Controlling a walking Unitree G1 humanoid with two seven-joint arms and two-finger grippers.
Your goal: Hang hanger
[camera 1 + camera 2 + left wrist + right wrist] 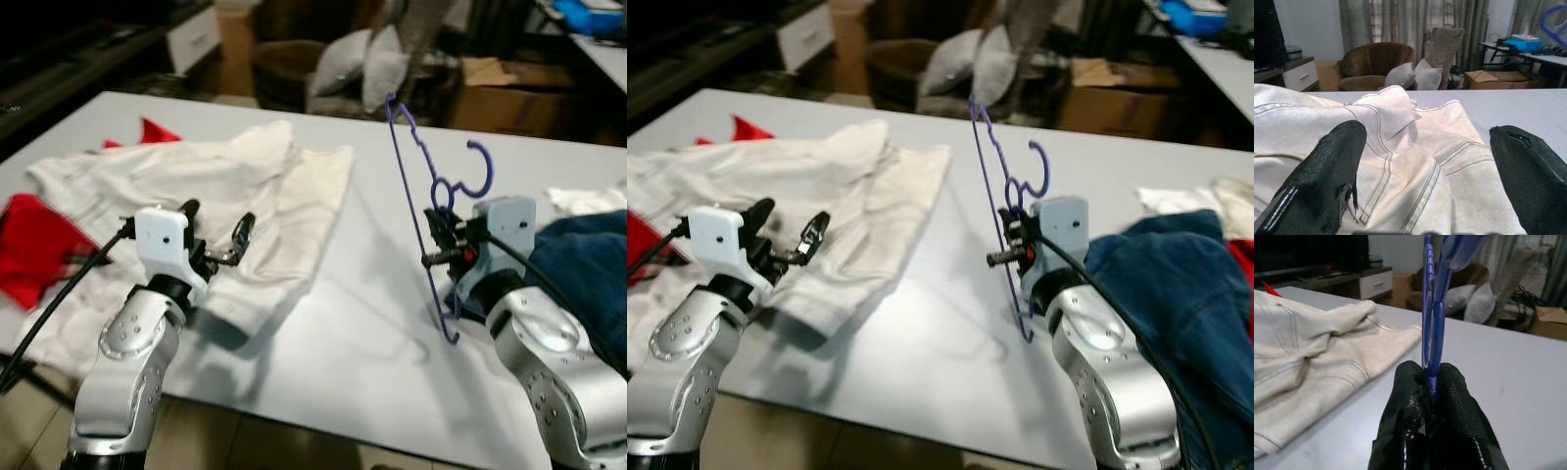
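A purple plastic hanger (pixel 423 196) stands upright above the white table (pixel 372 323), held edge-on by my right gripper (pixel 438 238), which is shut on it near the hook (pixel 478 166). In the right wrist view the hanger (pixel 1431 308) rises from between the two pressed black fingers (pixel 1405 401). A cream-white jacket (pixel 216 196) lies spread on the table's left half. My left gripper (pixel 217 233) hovers open just above the jacket's near sleeve, its fingers (pixel 1327 181) wide apart with the jacket (pixel 1400 156) below them.
Red cloth (pixel 34 245) lies at the table's left edge. A blue denim garment (pixel 588 264) and a white cloth (pixel 583 199) sit at the right. Beyond the table are a brown armchair with pillows (pixel 343 64) and cardboard boxes (pixel 500 93).
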